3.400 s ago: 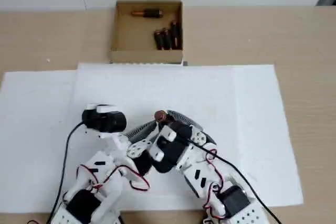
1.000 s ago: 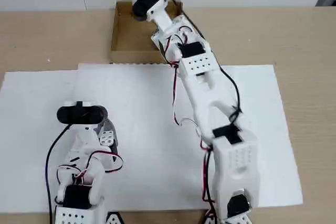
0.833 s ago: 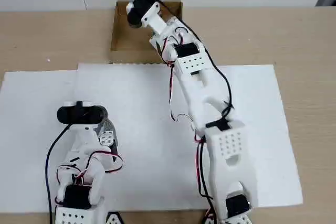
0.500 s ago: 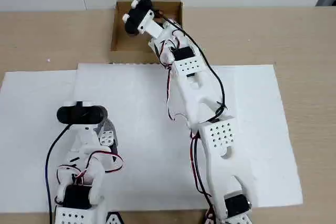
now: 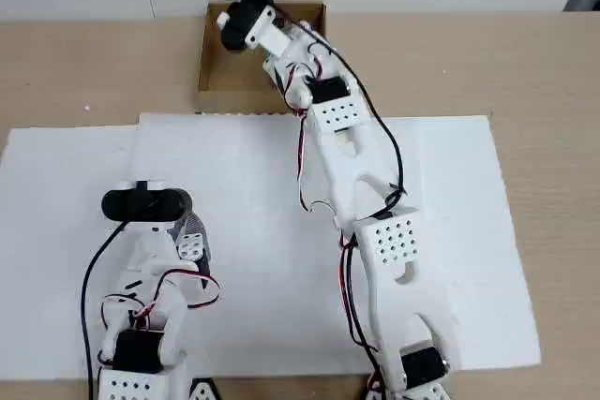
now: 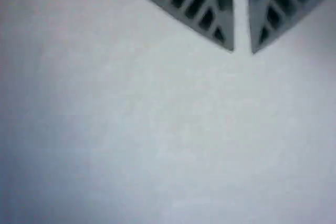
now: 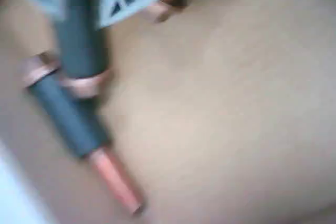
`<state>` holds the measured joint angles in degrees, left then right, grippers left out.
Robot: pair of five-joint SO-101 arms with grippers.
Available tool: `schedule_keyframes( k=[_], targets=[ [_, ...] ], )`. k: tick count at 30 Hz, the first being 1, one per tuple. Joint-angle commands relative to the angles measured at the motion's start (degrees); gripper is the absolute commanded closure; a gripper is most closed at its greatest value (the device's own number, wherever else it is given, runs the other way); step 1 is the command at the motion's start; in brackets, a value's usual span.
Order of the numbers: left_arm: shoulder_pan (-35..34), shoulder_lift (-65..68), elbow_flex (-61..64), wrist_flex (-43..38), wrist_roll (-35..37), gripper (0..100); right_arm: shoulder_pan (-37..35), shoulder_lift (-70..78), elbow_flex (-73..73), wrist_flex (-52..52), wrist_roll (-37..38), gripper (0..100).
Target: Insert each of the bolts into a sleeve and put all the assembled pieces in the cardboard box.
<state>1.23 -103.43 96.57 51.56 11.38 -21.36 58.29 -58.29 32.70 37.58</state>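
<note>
My right arm [image 5: 337,119] stretches from the front of the table to the cardboard box [image 5: 202,63] at the back. In the right wrist view my right gripper [image 7: 79,17] hangs over the box floor, shut on an assembled piece [image 7: 80,51], a dark sleeve with a copper collar. Just beneath it another assembled piece [image 7: 71,116] lies on the cardboard, its copper bolt shank [image 7: 113,179] sticking out. My left gripper [image 6: 241,50] is shut on nothing, low over the white sheet [image 6: 157,140]. The left arm [image 5: 145,259] sits folded at the front left.
The white sheet [image 5: 234,185] covers most of the table between the arms and the box. Bare wooden table [image 5: 469,63] lies to either side of the box. The right arm's wrist covers much of the box's inside in the high view.
The arms parted from the front centre. The right arm carried the piece to the box and its wrist shifted left over it. The left arm folded back at the front left.
</note>
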Motion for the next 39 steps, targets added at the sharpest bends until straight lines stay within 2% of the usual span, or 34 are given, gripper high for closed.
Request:
schedule_keyframes(
  k=[1,5,7,18,21,25,31,39],
  targets=[
    [0.0,-0.5,-0.2,-1.1,-0.3,99,0.2,-5.3,-5.5,6.5,0.3,99.7],
    [0.0,-0.5,-0.2,-1.1,-0.3,99,1.2,-7.9,-10.8,13.8,-0.2,99.7],
    [0.0,-0.5,-0.2,-1.1,-0.3,99,1.6,-9.3,-14.3,18.0,-2.7,99.7],
    [0.0,-0.5,-0.2,-1.1,-0.3,99,3.7,-16.3,-38.2,53.1,-14.8,99.7],
    [0.0,-0.5,-0.2,-1.1,-0.3,99,4.8,-20.3,-38.2,60.8,-17.4,99.7],
    [0.0,-0.5,-0.2,-1.1,-0.3,99,6.5,-28.3,-38.0,63.1,-24.6,99.6],
    [0.0,-0.5,-0.2,-1.1,-0.3,99,9.2,-37.4,-36.9,64.4,-26.6,99.6],
    [0.0,-0.5,-0.2,-1.1,-0.3,99,15.2,-59.6,-12.4,64.1,-26.9,99.6]
  ],
)
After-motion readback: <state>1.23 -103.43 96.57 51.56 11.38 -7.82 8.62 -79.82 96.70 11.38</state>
